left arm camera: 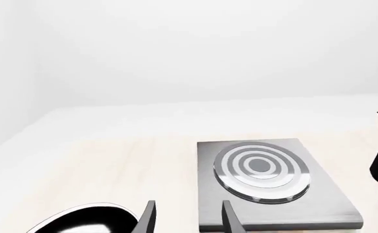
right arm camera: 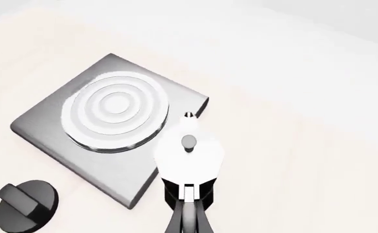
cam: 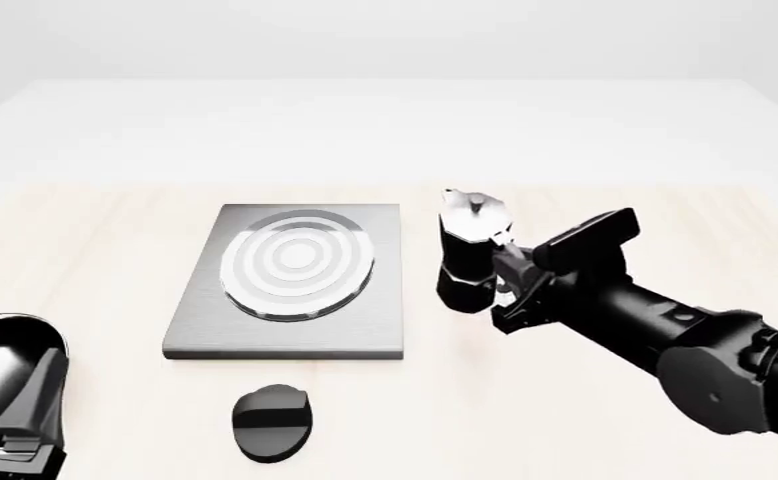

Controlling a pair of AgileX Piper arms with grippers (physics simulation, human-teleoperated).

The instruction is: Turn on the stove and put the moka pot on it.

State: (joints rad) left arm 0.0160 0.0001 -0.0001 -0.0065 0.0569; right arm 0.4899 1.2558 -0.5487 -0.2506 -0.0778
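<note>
The stove is a grey slab with silver rings, left of centre on the table; it also shows in the left wrist view and the right wrist view. Its black oval knob lies apart in front of it and shows in the right wrist view. The moka pot stands upright just right of the slab. My right gripper is shut on its black handle from the near right side. My left gripper is open and empty, low at the near left, short of the stove.
A glossy black rounded thing sits beside the left fingers; I cannot tell what it is. The pale wooden table runs on behind and to the right of the pot. The left arm fills the near left corner.
</note>
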